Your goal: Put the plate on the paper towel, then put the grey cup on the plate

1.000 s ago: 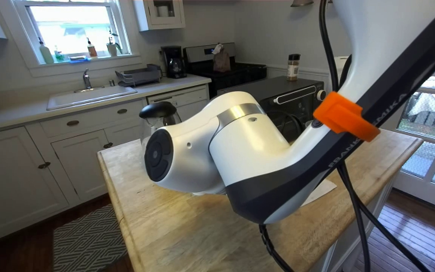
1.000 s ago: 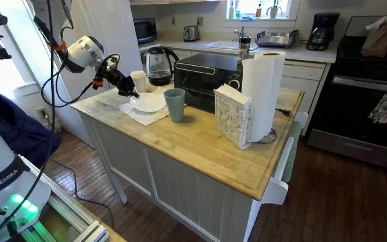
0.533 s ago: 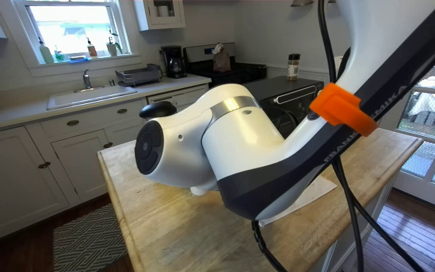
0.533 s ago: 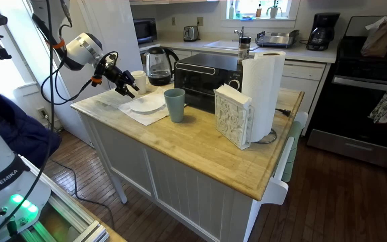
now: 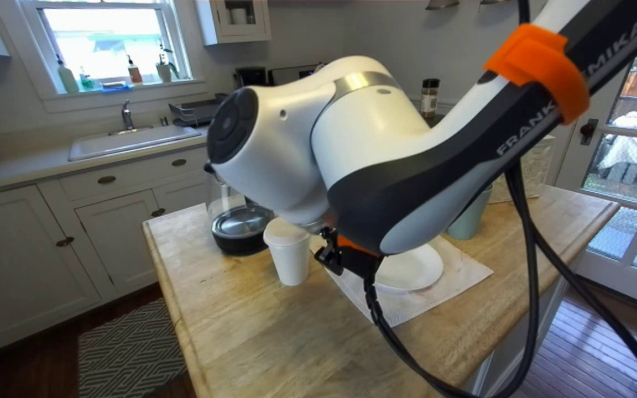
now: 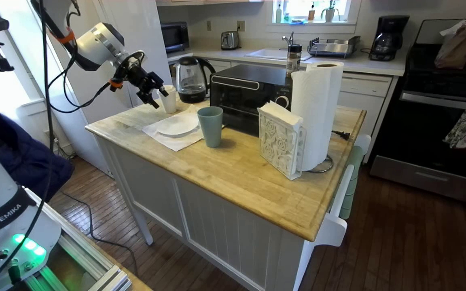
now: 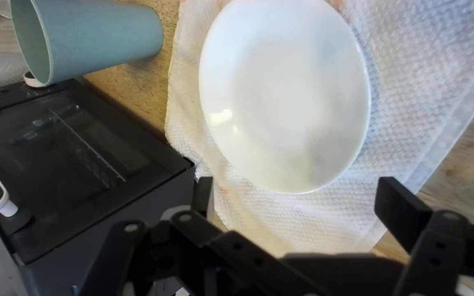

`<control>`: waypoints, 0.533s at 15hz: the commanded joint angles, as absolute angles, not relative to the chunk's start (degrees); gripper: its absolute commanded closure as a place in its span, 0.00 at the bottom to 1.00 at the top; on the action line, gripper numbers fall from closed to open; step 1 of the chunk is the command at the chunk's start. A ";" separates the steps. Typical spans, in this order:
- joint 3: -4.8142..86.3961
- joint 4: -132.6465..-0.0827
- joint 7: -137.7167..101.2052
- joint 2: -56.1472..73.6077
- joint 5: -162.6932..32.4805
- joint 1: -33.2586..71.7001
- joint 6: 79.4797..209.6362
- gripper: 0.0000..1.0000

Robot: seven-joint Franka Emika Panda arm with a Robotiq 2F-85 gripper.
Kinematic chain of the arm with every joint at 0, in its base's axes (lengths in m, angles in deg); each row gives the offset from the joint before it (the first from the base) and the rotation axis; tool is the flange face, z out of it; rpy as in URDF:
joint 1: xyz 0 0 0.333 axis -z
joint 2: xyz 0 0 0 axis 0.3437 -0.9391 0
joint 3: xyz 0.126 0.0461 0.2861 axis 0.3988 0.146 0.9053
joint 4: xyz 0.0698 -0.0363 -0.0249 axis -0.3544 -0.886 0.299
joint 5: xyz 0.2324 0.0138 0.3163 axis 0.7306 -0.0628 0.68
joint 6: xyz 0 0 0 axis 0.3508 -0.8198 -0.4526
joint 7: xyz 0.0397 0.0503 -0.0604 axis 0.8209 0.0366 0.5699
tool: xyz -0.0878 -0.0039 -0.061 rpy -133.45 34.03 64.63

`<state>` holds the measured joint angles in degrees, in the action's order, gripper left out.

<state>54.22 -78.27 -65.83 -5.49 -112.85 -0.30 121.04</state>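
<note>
The white plate [image 6: 178, 124] lies flat on the paper towel [image 6: 163, 139], whose edges show around it in both exterior views. In the wrist view, the plate [image 7: 286, 90] sits just beyond my fingertips, with the towel [image 7: 418, 102] beneath. My gripper [image 6: 160, 99] hangs above the towel's far side, tilted downward, its jaws spread wide and holding nothing. The grey cup [image 6: 212, 129] stands upright on the table beside the towel; the wrist view has this cup [image 7: 101, 37] at upper left. The arm hides most of the gripper in an exterior view, along with part of the plate [image 5: 415, 271].
A lidded white cup [image 5: 290, 260] stands close to the gripper, with a glass kettle [image 6: 192, 83] behind it. The black toaster oven [image 6: 253, 97] borders the towel and grey cup. Beyond stand a napkin holder [image 6: 279, 141] and a paper roll [image 6: 318, 117].
The gripper has opened and let go of the plate's rim, which was slightly raised and now rests flat. The arm has risen away from the plate. The grey cup has not moved.
</note>
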 commanded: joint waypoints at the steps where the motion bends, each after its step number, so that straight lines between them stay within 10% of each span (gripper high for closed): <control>1: 53.26 -87.95 -64.62 1.85 -111.58 4.92 132.51 0.00; 8: 51.70 -85.70 -64.68 0.74 -110.37 5.50 130.35 0.00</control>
<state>52.79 -86.34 -65.25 0.63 -112.34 5.53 130.71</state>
